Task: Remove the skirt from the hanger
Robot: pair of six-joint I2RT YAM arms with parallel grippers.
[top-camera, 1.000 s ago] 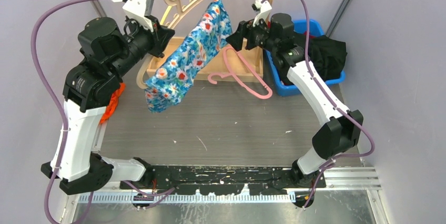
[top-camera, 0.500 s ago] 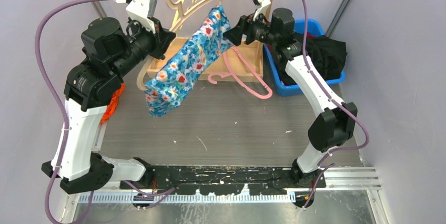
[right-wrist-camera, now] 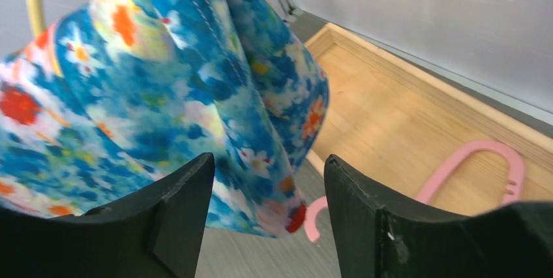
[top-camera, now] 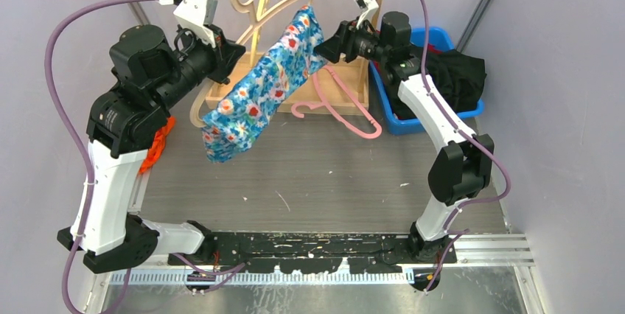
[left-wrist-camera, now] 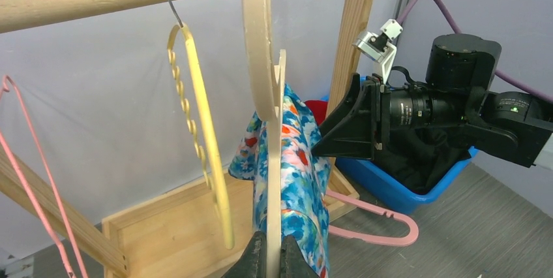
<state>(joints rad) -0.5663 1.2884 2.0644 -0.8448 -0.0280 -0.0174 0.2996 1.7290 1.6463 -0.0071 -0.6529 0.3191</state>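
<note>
Blue floral cloth skirt [top-camera: 262, 89] hung draped over pale wooden hanger [left-wrist-camera: 264, 62], aloft above grey worktop [top-camera: 332, 174]. Left claw [left-wrist-camera: 267, 262] clamped on hanger. Right claw [right-wrist-camera: 264, 170] apart, skirt's near end between fingers, unpinched. Judged light, limp, snag-prone; best pinched at that bunched end.

Grey wood-grain table [top-camera: 317, 174], seen from above. At the far side, centre: the shallow wooden base [left-wrist-camera: 163, 222] of a rack, resting flat on the surface. A pink hanger [top-camera: 374, 134] lies partly inside this base, with one end out on the bare table. Far right, touching the base's corner: a blue bin [top-camera: 398, 124]. Left edge: an orange item [top-camera: 156, 148], partly hidden. Small white scraps [top-camera: 282, 200] are scattered mid-table. Near edge: a black mounting rail [top-camera: 317, 244].
</note>
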